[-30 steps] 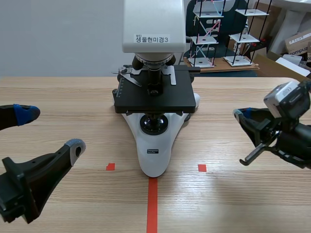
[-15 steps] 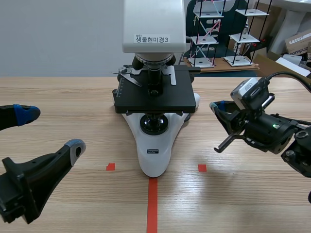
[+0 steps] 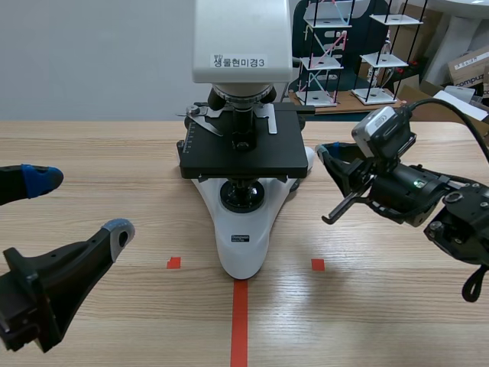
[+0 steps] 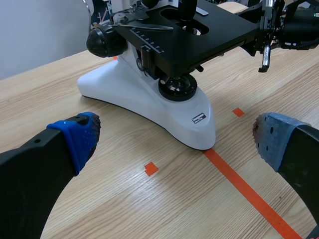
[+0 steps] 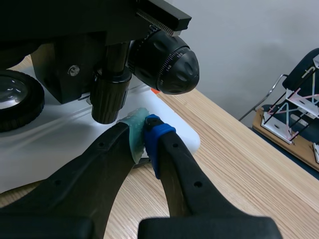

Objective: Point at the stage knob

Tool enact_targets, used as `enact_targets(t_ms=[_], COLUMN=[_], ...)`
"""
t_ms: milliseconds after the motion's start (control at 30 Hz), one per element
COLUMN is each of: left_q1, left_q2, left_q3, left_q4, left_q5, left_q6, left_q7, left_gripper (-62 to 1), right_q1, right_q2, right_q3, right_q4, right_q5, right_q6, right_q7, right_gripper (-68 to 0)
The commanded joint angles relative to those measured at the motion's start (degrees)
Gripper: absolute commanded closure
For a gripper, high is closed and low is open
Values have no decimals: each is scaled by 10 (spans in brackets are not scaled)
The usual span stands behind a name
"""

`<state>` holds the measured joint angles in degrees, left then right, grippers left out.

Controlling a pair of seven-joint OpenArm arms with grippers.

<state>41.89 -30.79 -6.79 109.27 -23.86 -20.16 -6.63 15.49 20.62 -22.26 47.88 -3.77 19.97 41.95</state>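
right wrist view | right gripper (image 5: 144, 128) closed | just beside stage knob (image 5: 109, 97)

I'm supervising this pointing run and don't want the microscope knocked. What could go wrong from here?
1. The shut right gripper has its tips close beside the lower end of the stage knob. A further push might turn the knob or jolt the microscope.
2. The larger focus knob sits right next to it, so a small drift could make the point read as aimed at the wrong knob.
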Motion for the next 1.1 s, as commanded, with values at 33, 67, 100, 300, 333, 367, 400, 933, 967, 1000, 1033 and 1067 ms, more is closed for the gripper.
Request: enact_targets(t_ms=[33,67,100,300,333,367,400,933,967,1000,1033,1067], left_q1=[0,0,0,0,0,0,0,0,0,0,0,0], left_q2=[3,3,3,3,3,3,3,3,3,3,3,3], left_q3=[-3,-3,-3,-3,-3,-3,-3,-3,-3,-3,-3,-3], left_q4=[9,9,9,9,9,9,9,9,9,9,9,9], left_q5=[-4,-4,-4,-4,-4,-4,-4,-4,-4,-4,-4,-4], left_q6=[-1,-1,-1,-1,-1,-1,-1,-1,-1,-1,-1,-1], left_q7=[-8,-8,-8,-8,-8,-8,-8,-8,-8,-8,-8,-8], left_gripper=[-623,-623,-623,-623,-623,-623,-623,-623,-623,-623,-623,-623], right_q1=[7,7,7,7,7,7,7,7,7,7,7,7], right_q2=[7,7,7,6,6,6,6,7,7,7,7,7], right_q3=[-1,-1,-1,-1,-1,-1,-1,-1,-1,-1,-1,-1], right_q4=[12,12,12,12,12,12,12,12,12,12,12,12], right_q5=[1,1,1,1,1,1,1,1,1,1,1,1], right_q6=[-2,-2,-2,-2,-2,-2,-2,-2,-2,-2,-2,-2], right_q7=[2,2,2,2,2,2,2,-3,-3,-3,-3,-3], right_gripper=[1,1,1,1,1,1,1,1,1,1,1,1])
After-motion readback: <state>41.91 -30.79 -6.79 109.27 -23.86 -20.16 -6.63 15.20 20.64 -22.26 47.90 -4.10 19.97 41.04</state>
